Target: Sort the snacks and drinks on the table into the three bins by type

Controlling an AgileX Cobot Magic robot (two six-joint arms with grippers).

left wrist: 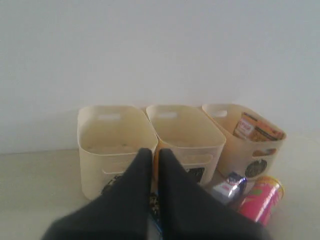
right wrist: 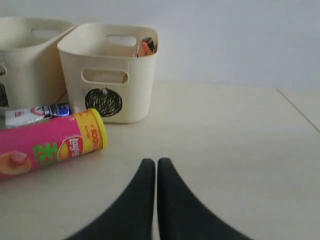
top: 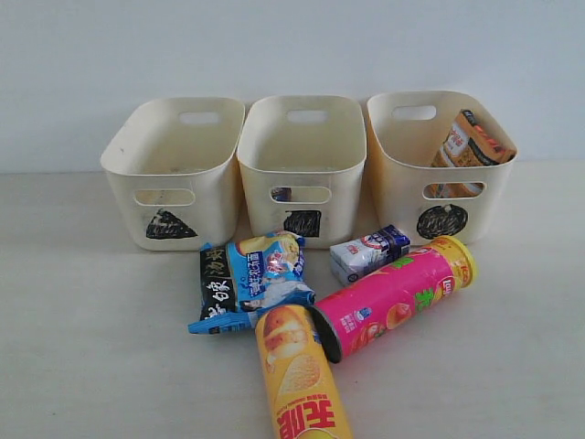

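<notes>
On the table (top: 91,320) lie a blue-black bag (top: 247,279), a white and blue carton (top: 368,252), a pink cylinder with a yellow lid (top: 393,297) and a yellow cylinder (top: 300,375). Behind them stand the triangle bin (top: 215,206), the square bin (top: 343,215) and the circle bin (top: 398,197). An orange-brown bag (top: 471,142) leans inside the circle bin. I do not clearly see the dark carton. My left gripper (left wrist: 155,150) is shut and empty, facing the bins from above the bag. My right gripper (right wrist: 156,161) is shut and empty over bare table, right of the pink cylinder (right wrist: 50,145).
Something dark shows through the square bin's handle slot (top: 281,194); I cannot tell what it is. A pale wall rises behind the bins. The exterior view shows neither arm. Bare tabletop stretches to both sides of the pile.
</notes>
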